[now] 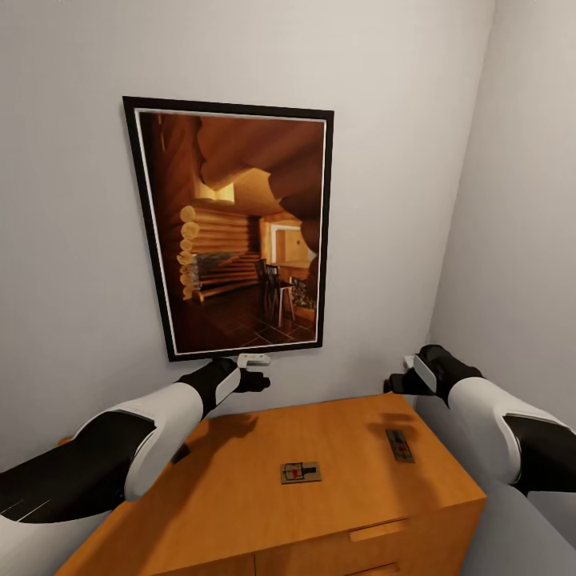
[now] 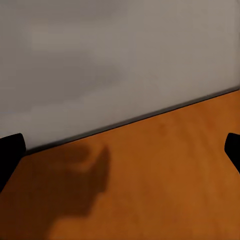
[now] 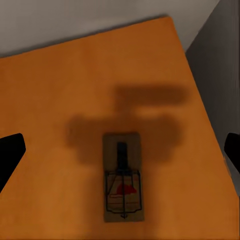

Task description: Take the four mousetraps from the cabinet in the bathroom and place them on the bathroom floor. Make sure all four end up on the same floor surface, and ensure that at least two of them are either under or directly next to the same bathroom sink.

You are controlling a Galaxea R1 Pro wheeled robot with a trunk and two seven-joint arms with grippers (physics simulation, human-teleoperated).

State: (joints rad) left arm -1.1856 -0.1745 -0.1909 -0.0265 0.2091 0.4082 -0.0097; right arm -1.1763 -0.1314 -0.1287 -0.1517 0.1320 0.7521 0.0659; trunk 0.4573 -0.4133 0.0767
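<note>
While both arms hang over the cabinet [image 1: 336, 436], one mousetrap [image 3: 123, 177] lies flat on its top directly below the right gripper [image 3: 120, 150], between its spread fingers [image 3: 10, 152] and untouched. A second mousetrap [image 1: 301, 472] rests near the middle of the top, apart from either gripper. The left gripper [image 2: 120, 150], fingers also wide apart, faces bare wood and the wall [image 2: 100, 55].

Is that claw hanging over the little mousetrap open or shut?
Open. In the right wrist view the right claw has its dark fingertips spread wide, with the mousetrap flat on the cabinet between them.
</note>
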